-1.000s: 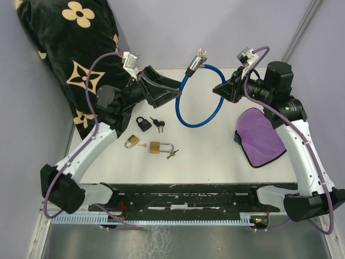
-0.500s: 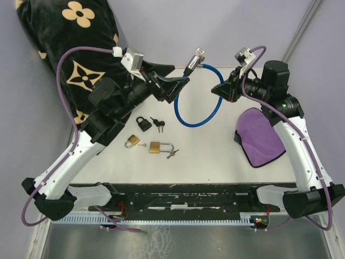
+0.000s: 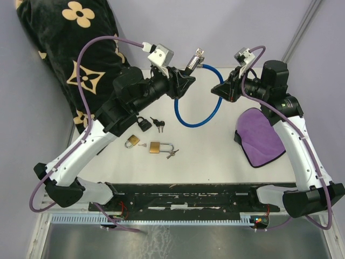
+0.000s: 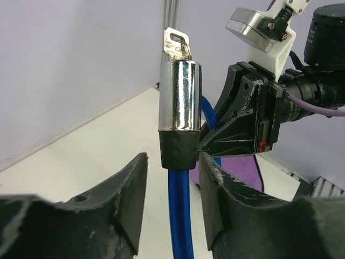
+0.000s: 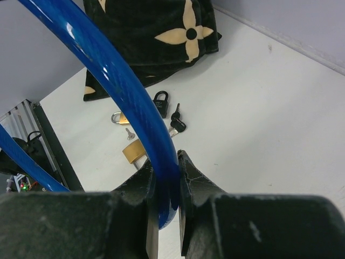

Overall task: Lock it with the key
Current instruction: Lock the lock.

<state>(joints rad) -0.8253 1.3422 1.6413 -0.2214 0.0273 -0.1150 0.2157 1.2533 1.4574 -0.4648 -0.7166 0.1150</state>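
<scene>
A purple cloth (image 3: 260, 137) lies on the white surface (image 3: 215, 156). A black pillow with tan flowers (image 3: 67, 48) sits far left.

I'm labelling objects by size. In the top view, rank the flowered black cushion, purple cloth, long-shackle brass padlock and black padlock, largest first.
1. flowered black cushion, although the frame cuts part of it off
2. purple cloth
3. long-shackle brass padlock
4. black padlock, only a little smaller than the brass one
</scene>
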